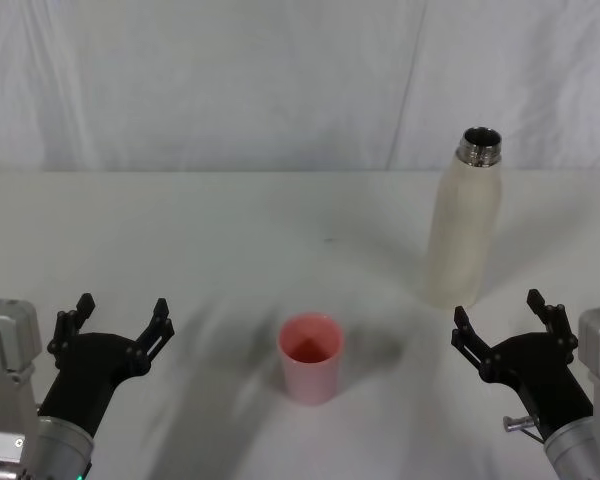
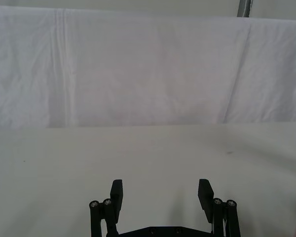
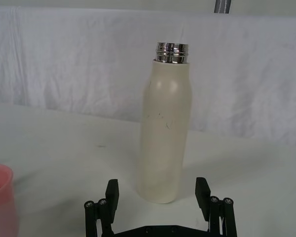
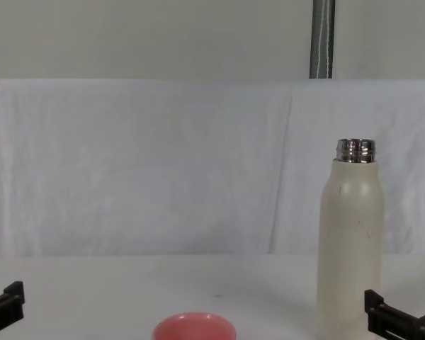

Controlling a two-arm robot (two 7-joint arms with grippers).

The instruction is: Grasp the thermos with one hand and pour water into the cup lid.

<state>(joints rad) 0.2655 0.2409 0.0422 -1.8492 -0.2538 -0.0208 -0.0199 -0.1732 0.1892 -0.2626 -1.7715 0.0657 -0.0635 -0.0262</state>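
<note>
In the head view, nothing of the task is seen to be done yet. The thermos [image 1: 464, 225] stands upright and uncapped at the upper right of the frame, untouched. The cup lid [image 1: 310, 357] stands at the lower centre, well apart from it, and no water can be made out inside. The right gripper [image 1: 500, 321] is held at the lower right, just short of the thermos, with its claw spread apart and empty. The left gripper [image 1: 121, 318] is parked at the lower left, likewise spread and empty. The grasp, the lift and the pour are all judged to be left.

In the left wrist view, two parted black fingers [image 2: 116, 193] are seen at the bottom edge over the bare white table [image 2: 138, 153].

In the right wrist view, the thermos is centred beyond the parted fingers, not touched; the cup lid is cut off at the lower left corner.

In the chest view, a white cloth backdrop [image 4: 163, 163] is hung behind the table, and a grey metal pole [image 4: 322, 39] rises at the upper right.
</note>
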